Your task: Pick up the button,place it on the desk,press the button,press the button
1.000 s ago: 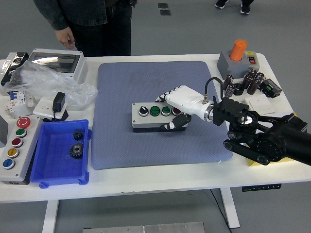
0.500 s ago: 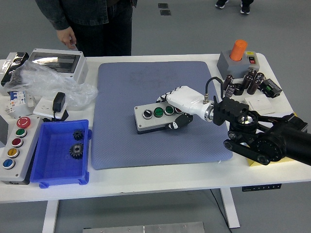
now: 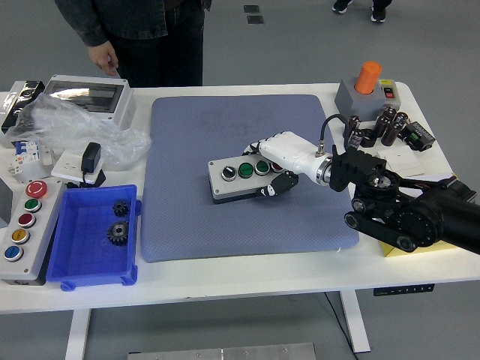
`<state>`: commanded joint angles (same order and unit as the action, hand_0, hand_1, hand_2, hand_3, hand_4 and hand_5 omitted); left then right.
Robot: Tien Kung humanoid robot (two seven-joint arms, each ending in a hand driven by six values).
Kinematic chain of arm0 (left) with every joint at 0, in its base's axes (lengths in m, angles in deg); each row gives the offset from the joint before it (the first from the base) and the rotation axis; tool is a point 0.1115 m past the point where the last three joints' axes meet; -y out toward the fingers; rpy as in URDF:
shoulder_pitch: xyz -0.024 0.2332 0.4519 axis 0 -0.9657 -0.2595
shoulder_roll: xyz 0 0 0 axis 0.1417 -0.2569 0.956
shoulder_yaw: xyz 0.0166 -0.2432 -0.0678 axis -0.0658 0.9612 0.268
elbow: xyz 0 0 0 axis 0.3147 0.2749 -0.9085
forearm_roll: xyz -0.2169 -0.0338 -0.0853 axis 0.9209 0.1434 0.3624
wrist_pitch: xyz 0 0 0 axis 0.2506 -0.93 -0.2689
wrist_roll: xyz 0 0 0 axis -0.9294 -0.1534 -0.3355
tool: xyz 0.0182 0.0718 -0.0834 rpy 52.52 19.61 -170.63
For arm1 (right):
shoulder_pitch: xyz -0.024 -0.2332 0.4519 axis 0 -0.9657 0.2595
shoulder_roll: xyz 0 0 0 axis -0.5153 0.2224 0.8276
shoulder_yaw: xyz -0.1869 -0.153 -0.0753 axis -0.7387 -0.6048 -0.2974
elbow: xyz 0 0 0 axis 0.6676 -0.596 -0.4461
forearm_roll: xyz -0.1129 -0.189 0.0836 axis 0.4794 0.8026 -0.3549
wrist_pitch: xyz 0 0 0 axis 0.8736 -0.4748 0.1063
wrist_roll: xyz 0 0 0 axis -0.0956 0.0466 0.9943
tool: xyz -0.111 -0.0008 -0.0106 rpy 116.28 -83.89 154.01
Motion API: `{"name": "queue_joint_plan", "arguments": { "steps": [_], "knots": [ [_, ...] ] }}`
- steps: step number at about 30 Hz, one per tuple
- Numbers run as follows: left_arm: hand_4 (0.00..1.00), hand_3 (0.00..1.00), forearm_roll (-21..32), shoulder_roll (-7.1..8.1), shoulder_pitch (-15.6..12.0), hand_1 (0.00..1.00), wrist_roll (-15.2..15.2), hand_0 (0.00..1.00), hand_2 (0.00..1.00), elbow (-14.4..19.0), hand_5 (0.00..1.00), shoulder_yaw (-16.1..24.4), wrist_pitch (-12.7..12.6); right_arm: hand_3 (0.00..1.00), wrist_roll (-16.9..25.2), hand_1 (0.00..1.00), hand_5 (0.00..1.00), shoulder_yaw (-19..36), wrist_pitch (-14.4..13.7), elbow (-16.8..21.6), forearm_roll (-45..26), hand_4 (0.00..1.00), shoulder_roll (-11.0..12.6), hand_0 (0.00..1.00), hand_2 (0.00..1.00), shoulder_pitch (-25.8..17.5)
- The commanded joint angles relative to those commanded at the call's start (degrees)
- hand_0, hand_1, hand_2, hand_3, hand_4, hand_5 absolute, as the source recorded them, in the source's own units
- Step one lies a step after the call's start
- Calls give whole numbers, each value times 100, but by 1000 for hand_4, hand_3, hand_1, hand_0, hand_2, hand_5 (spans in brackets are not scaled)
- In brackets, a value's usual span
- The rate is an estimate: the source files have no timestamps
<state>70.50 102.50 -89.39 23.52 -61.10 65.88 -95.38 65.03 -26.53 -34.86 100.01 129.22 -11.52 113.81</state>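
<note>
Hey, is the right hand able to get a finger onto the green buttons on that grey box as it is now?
Probably not yet: the right hand is wrapped around the grey button box at its right end, holding it askew, so its fingers are busy. The green buttons themselves are uncovered on top.

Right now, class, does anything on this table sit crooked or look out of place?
Yes: the grey button box on the blue mat sits askew, its right end angled away, gripped by the right robot hand. Nothing looks spilled or broken.
</note>
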Motion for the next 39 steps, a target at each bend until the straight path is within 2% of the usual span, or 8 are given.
{"name": "queue_joint_plan", "arguments": {
  "steps": [17, 18, 23, 24, 31, 39],
  "knots": [
    [884, 804, -13, -3, 2, 690, -3, 650, 693, -2, 477, 12, 0, 786, -162, 686, 438, 0, 284, 25, -456, 950, 32, 705, 766, 5],
    [884, 803, -13, -4, 2, 690, -3, 649, 692, -3, 477, 11, 0, 788, -166, 686, 556, 5, 286, 26, -456, 992, 32, 705, 768, 6],
    [884, 803, -15, -4, 2, 690, -3, 649, 692, -2, 477, 13, 1, 788, -167, 686, 556, 28, 265, 29, -400, 992, 31, 705, 768, 11],
    [883, 802, -14, -3, 2, 688, -3, 649, 692, -3, 478, 12, 1, 789, -167, 686, 591, 28, 261, 28, -388, 998, 30, 704, 768, 11],
    [883, 801, -9, -7, -2, 690, -3, 649, 692, -2, 478, 4, 4, 790, -175, 687, 588, 43, 280, 23, -323, 998, 25, 705, 769, 2],
    [883, 799, -1, -10, -8, 689, -9, 649, 692, -5, 478, -3, 27, 796, -134, 692, 580, 191, 459, 76, -284, 998, 60, 707, 780, 3]
  ]
}}
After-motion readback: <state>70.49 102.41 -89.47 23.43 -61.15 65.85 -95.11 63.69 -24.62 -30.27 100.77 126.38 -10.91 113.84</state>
